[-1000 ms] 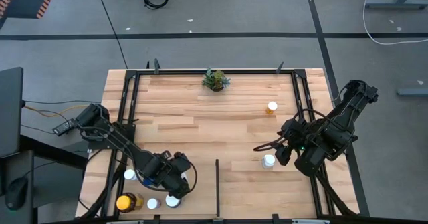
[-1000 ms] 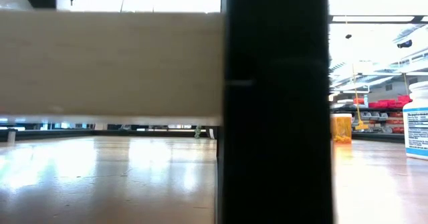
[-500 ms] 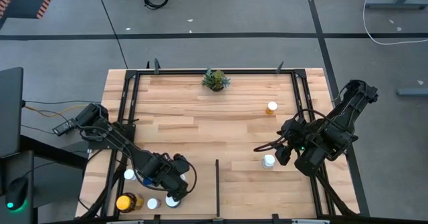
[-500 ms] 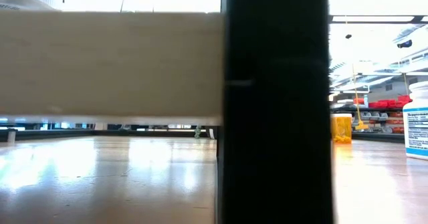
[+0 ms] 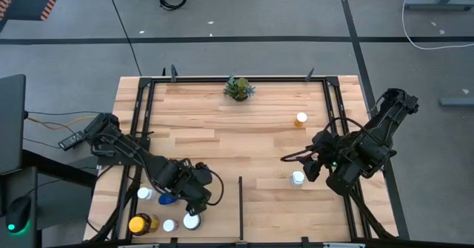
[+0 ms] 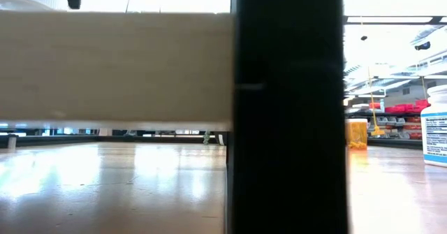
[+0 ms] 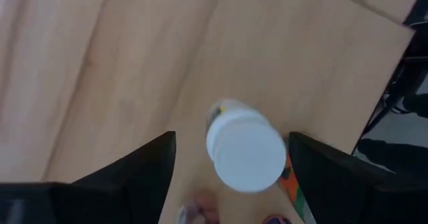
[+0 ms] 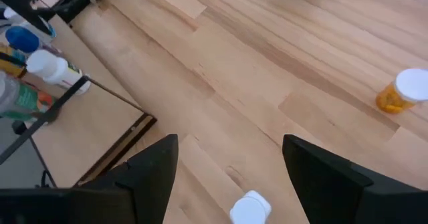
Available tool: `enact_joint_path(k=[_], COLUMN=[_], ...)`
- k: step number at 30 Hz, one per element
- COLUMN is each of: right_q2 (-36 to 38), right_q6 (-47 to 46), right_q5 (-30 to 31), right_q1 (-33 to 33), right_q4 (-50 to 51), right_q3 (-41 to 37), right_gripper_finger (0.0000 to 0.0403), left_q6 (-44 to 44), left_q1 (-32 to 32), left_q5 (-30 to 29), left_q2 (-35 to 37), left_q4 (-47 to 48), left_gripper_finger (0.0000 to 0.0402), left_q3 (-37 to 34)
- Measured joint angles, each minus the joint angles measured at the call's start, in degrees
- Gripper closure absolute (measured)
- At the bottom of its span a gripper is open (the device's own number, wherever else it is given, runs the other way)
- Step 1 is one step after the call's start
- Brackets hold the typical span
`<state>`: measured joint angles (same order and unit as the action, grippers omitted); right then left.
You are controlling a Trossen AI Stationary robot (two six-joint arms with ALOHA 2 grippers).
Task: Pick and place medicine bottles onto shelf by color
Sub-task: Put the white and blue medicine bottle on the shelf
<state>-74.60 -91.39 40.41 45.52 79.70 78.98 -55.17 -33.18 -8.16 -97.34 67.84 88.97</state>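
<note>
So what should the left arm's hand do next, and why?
Probably lift straight up and away. The left gripper is open above a white-capped bottle standing on the shelf, gripping nothing. The right gripper waits, open.

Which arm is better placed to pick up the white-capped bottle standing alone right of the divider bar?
Right. The right gripper, open, hovers beside that white-capped bottle; the left gripper is across the divider bar.
</note>
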Motion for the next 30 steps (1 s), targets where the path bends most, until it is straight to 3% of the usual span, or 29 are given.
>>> enact_joint_path(k=[11, 17, 22, 30], right_q2=[-3.46, -7.42, -9.01, -4.20], right_q6=[-3.01, -4.52, -15.03, -21.99], right_q5=[-4.94, -13.51, -20.49, -29.25], right_q1=[0.00, -0.17, -1.29, -4.92], right_q4=[-0.38, -5.39, -6.21, -21.67], right_q3=[-1.20, -4.78, -7.50, -20.14], right_gripper_finger=[0.0126, 0.0126, 0.0126, 0.0126], left_q6=[8.17, 13.89, 21.85, 33.40], left_q1=[2.32, 6.63, 9.05, 11.29], left_q5=[-2.08, -4.48, -4.26, -4.27], left_q2=[0.00, 0.00, 0.01, 0.89], left_q4=[0.82, 1.73, 4.03, 6.50], left_gripper_finger=[0.0107, 0.0113, 0.0120, 0.0127], left_q3=[3.95, 9.28, 14.11, 15.64])
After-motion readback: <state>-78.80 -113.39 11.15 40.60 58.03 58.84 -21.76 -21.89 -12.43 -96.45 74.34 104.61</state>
